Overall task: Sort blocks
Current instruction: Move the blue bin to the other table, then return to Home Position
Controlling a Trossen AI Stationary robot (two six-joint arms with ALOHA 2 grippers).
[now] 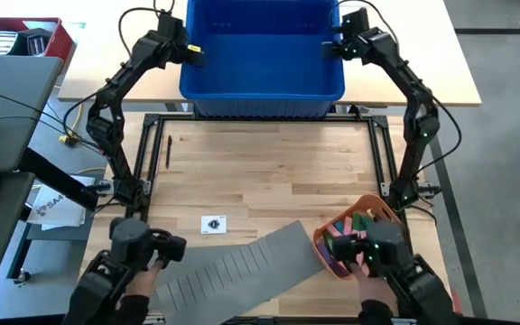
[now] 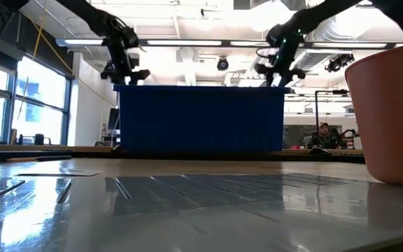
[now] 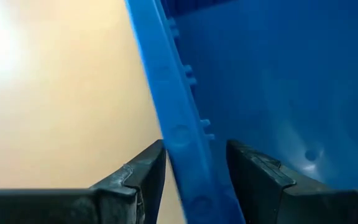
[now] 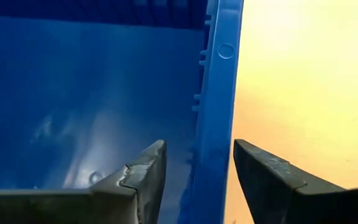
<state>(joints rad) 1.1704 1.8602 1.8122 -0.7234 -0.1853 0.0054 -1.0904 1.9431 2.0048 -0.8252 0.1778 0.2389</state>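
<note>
The blocks, green and pink pieces, lie in an orange tray at the table's near right. A big blue bin stands at the far edge. My left gripper is open astride the rim of the bin's left wall. My right gripper is open astride the rim of the right wall. The low view shows both grippers, left and right, above the bin. My left gripper has one finger inside the bin and one outside, slanting down over the rim; I cannot tell whether either touches it. My right gripper stands the same way, inner finger apart from the wall, outer finger close against the rim; touching or not, I cannot tell.
A grey slotted sheet lies across the near middle of the table, with a small white card just beyond it. A person's hands on two dark control handles show at the near edge. A black frame borders the wooden top.
</note>
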